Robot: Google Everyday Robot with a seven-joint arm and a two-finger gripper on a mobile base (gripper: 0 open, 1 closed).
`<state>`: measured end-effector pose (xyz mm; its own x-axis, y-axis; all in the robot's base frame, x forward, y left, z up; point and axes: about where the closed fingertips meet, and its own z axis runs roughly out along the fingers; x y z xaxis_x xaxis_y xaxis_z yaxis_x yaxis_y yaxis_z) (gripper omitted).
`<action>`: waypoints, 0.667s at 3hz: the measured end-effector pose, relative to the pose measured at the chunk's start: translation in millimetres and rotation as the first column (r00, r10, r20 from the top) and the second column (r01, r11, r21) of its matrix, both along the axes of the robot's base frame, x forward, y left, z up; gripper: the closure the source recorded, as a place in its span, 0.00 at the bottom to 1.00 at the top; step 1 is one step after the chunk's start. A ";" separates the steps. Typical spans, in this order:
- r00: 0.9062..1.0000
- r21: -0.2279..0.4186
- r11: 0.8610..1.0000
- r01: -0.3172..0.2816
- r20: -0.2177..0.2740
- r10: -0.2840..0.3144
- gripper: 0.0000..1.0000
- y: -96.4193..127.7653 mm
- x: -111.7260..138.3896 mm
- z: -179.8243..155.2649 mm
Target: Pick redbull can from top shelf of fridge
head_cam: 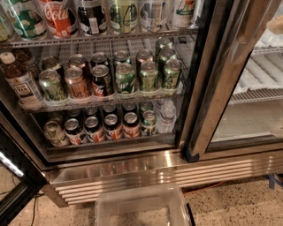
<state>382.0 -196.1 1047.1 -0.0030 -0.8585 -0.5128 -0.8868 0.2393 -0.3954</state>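
The fridge (154, 170) fills the view, with its left compartment open. The uppermost wire rack in view (110, 37) carries a row of cans and bottles cut off by the top edge. Among them stands a silvery can (152, 13); its lid is out of view, so I cannot tell whether it is the redbull can. A red Coca-Cola can (59, 17) and green-labelled cans stand beside it. Part of my gripper is in view at the right edge.
Two lower racks hold several green, red and black cans (126, 79) and a bottle (20, 81). A dark door frame (221, 79) splits off the right compartment with bare white racks. The open door edge (11, 176) is at lower left. A clear plastic bin (141, 207) sits at the bottom.
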 end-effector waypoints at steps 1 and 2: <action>0.997 0.041 0.997 -0.070 0.040 0.068 0.00 20.8 -4.1 8.5; 0.953 0.073 0.961 -0.268 0.163 0.254 0.00 98.0 -13.1 36.4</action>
<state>368.9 -98.2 1083.5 0.2982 -0.7676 -0.5674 -0.8552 0.0493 -0.5160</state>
